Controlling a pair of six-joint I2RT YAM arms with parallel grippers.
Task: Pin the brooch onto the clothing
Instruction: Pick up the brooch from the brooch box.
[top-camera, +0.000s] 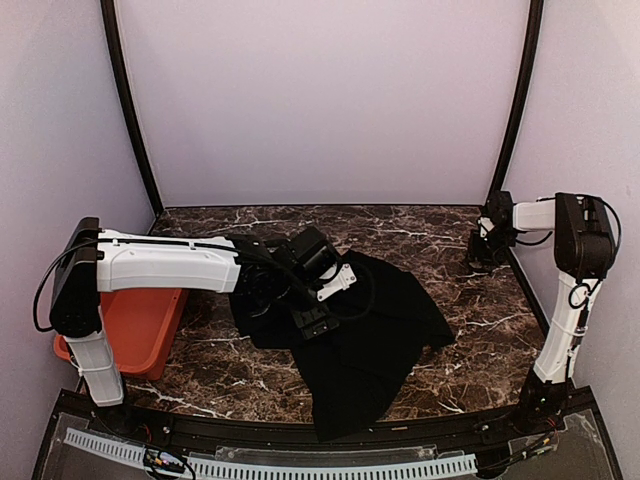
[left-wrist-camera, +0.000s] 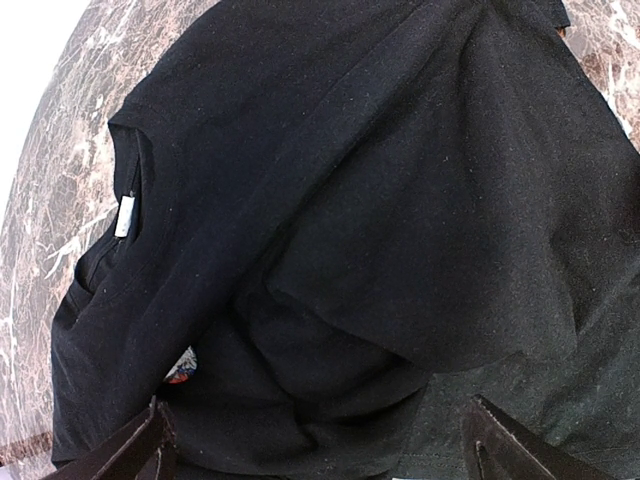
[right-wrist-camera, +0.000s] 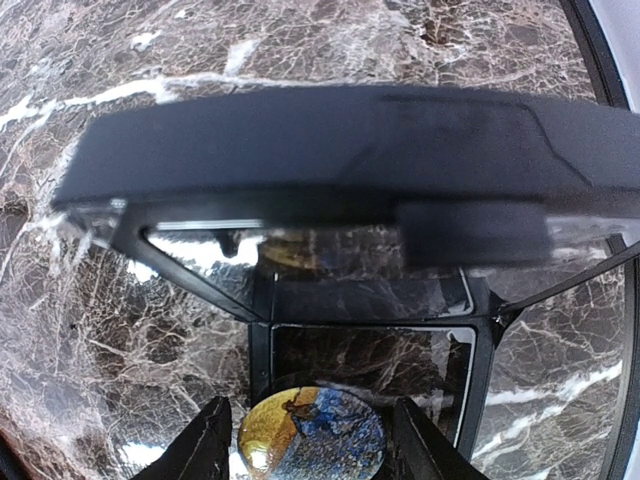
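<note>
Trouble I'd expect here was mostly on the brooch (right-wrist-camera: 312, 435) side. It sat right between the right gripper (right-wrist-camera: 310, 410) fingers, a round yellow and blue disc with each finger just beside its edge. I couldn't tell if the gripper had actually clamped it or was only bracketing it. If the hold was loose, my guess is a smooth round edge like that could slip out or twist on the lift. A clear-walled case (right-wrist-camera: 330, 170) with a dark top stood just beyond the brooch, so the fingers or the disc could also snag on it coming up.

Second worry was distance. In the top view the right gripper was off in the far right corner of the table (top-camera: 470, 300), well apart from the shirt (top-camera: 390, 320) in the middle. That's a long carry on an uncertain grip.

Third, the shirt itself. It lay rumpled, with a big fold draped over the front, and only a sliver of the chest print (left-wrist-camera: 182, 368) peeked out below the collar. The left gripper (left-wrist-camera: 318, 405) hung over it with its jaws spread wide, holding nothing. With nothing pinning the fabric flat, I'd bet it would bunch or slide under the brooch. I couldn't see the pin itself at all.
</note>
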